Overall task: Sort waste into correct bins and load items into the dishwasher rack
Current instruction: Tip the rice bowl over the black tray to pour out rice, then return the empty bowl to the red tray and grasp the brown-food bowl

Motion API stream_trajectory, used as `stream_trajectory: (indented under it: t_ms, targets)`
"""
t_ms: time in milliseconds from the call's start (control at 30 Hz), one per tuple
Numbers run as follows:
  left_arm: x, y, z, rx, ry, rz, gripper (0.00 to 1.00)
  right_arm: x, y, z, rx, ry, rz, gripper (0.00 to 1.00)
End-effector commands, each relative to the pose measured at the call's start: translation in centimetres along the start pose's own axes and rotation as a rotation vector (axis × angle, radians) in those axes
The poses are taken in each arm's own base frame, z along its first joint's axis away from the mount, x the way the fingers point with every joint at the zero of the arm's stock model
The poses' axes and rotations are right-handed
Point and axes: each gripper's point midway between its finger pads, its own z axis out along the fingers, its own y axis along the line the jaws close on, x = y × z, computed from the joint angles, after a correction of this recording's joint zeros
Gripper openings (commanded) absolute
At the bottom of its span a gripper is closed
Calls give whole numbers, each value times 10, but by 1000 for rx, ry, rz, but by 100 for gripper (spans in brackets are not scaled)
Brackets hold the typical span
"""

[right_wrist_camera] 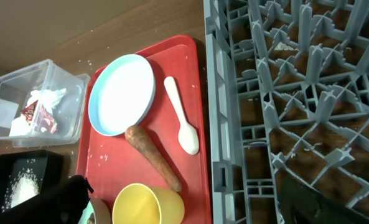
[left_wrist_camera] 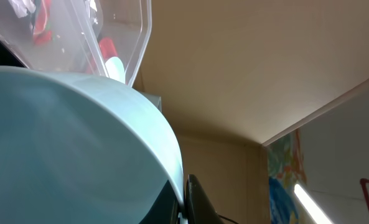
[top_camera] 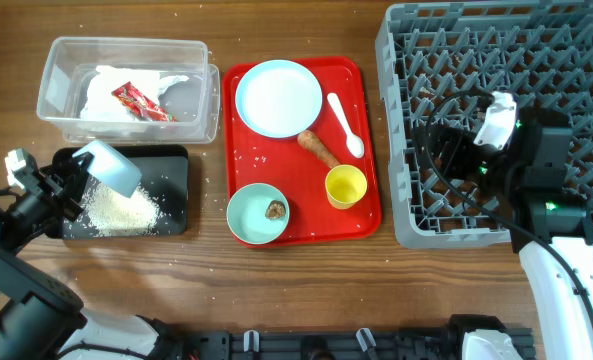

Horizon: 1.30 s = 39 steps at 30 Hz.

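1. Currently the rack (top_camera: 476,40), a grey plastic crate of upright pegs, sits at the right of the wooden tabletop (top_camera: 296,290) with nothing loaded that I can see. The right hand (top_camera: 456,150) hangs over it, jaws wide apart on nothing.
2. A glossy red tray (top_camera: 366,215) carries the round plate (top_camera: 278,97), white spoon (top_camera: 346,125), brown stick (top_camera: 319,148), yellow cup (top_camera: 345,186) and a second bowl (top_camera: 246,225) with a lump (top_camera: 275,209) in it.
3. The tub (top_camera: 61,50), clear and thin-walled, holds the crumpled napkin (top_camera: 106,90) and red wrapper (top_camera: 138,102).
4. The black tray (top_camera: 174,180), shallow and matte, lies just in front of the tub.
5. The left hand (top_camera: 79,172) clamps the rim of a smooth pale blue bowl (top_camera: 111,165), tilted over the black tray. This looks like the tipping-out step. To do it well:
   - Hold the rim low over the tray's middle.
   - Steepen the tilt slowly.
   - Give a gentle shake for any clinging grains.
   - Grip firmly, since the slick wall may slip.
6. Rice (top_camera: 116,210) is heaped white and grainy in the black tray. A few grains are scattered on the tabletop beside it, so spill is the likely risk.
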Motion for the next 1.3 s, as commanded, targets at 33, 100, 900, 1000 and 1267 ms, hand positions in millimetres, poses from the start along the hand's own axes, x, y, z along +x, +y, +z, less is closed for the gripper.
stream_trajectory:
  t_ms: [33, 100, 900, 1000, 1267]
  targets:
    - [17, -23, 7, -54, 27, 140, 4, -9, 4, -1, -8, -24, -6, 100]
    - [33, -41, 24, -84, 88, 249, 4, -12, 5, -1, -11, -35, -11, 100]
    - [200, 127, 257, -1147, 448, 1358, 4, -5, 3, -1, -2, -6, -1, 100]
    - [200, 129, 252, -1164, 460, 1354, 21, -5, 3, -1, -2, -6, -1, 100]
    - [224, 62, 229, -1136, 455, 1228, 88, -5, 3, -1, -2, -6, -1, 100]
